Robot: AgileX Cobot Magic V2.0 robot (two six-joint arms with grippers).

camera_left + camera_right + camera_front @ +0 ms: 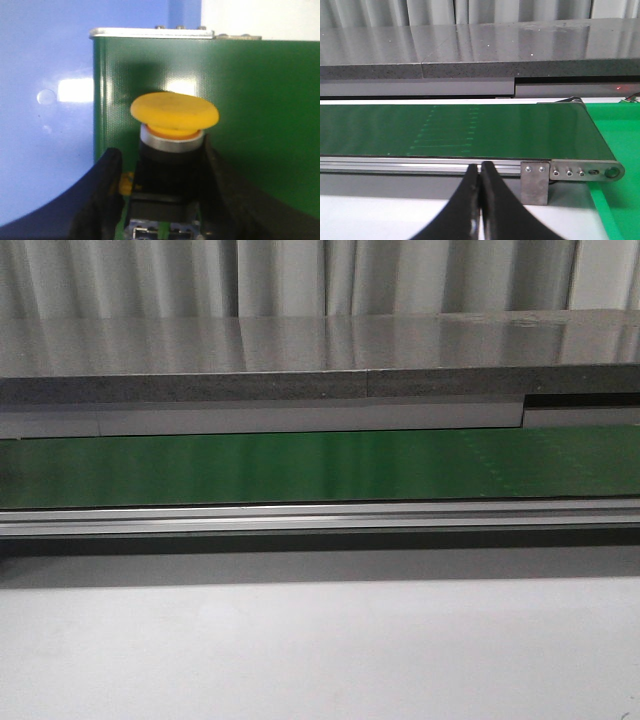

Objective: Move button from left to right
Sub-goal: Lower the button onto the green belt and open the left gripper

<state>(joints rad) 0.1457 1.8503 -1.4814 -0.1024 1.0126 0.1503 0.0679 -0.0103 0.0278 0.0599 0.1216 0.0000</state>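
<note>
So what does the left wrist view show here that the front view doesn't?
Only the left wrist view shows the button, yellow head up, sitting between the left gripper fingers over one end of the belt; whether they actually clamp it is unclear. Only the front view shows the grey slab behind the conveyor and the white tabletop in front, with no arm or button in sight. Both show the green conveyor belt.
</note>
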